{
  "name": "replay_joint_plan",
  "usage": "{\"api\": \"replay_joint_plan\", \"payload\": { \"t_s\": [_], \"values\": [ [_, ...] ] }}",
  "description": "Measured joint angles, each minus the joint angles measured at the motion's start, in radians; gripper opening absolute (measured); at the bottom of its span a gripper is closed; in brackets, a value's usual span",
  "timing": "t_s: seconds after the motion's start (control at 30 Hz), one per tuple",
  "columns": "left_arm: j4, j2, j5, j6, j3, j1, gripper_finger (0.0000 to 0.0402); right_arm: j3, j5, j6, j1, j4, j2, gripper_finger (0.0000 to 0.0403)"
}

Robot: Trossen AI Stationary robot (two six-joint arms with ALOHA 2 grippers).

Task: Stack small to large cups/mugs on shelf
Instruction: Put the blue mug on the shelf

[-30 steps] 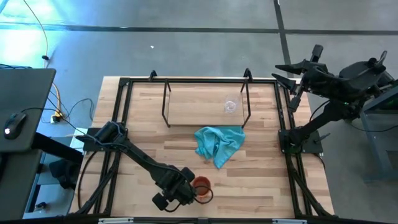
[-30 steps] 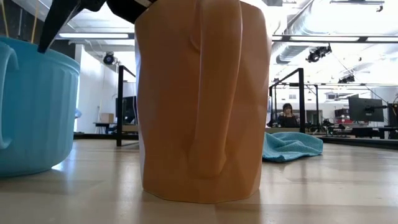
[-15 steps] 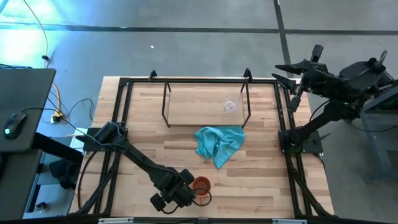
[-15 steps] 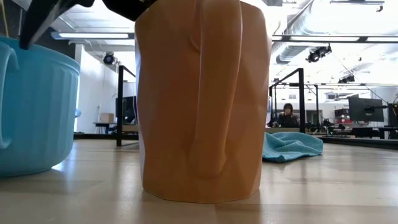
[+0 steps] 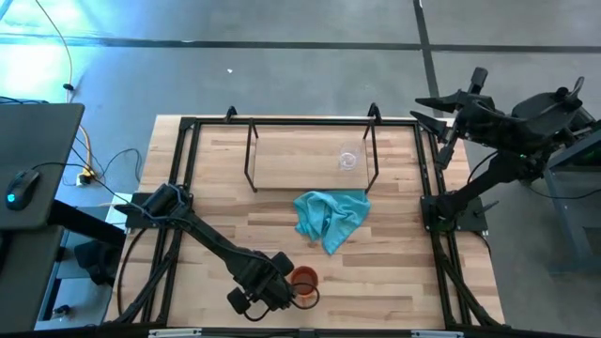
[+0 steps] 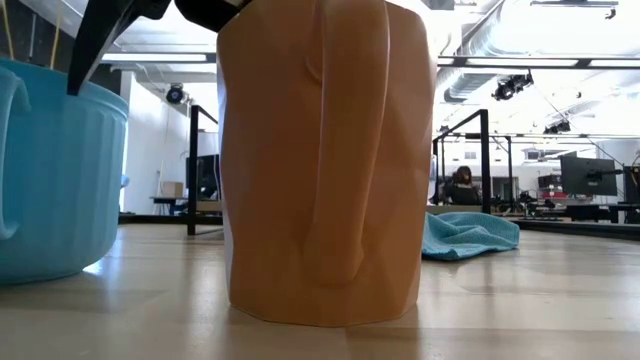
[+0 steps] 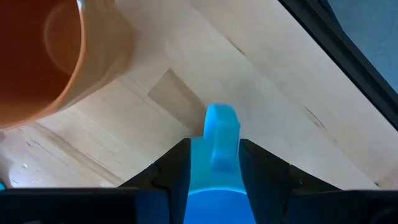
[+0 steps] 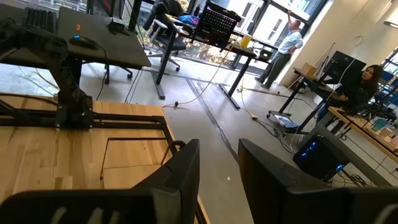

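Note:
A bright blue mug (image 6: 55, 180) stands on the table near its front edge, hidden in the high view by my left gripper (image 5: 268, 293). The gripper points down, open, its fingers on either side of the mug's handle (image 7: 221, 130). Right beside it stands the orange-brown mug (image 5: 303, 278), upright on its base. A small clear glass cup (image 5: 348, 161) stands on the shelf (image 5: 282, 161) at the back. My right gripper (image 5: 423, 110) hangs open, raised beyond the table's far right corner, with nothing between its fingers. My left gripper comes at the blue mug's handle (image 7: 219, 124) from above, one finger (image 7: 177, 168) on each side of it. Whether the fingers touch the handle I cannot tell. The mug stands upright with its base on the table.
A crumpled teal cloth (image 5: 331, 218) lies mid-table in front of the shelf. Black frame rails (image 5: 183, 188) run along the table's edges. Bare wood lies left of the cloth and on the shelf's left half.
My left gripper has rolled slightly about its downward line over the blue mug; in the low view its finger swung left and came back. Both mugs have stayed where they stood.

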Motion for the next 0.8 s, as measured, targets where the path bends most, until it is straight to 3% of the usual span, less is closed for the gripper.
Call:
{"api": "replay_joint_plan", "payload": {
  "t_s": [0.8],
  "values": [
    [-0.008,0.018,0.01,0.042,-0.002,-0.02,0.0124,0.0,-0.004,0.001,0.0,-0.016,0.0,0.0101]
  ]
}}
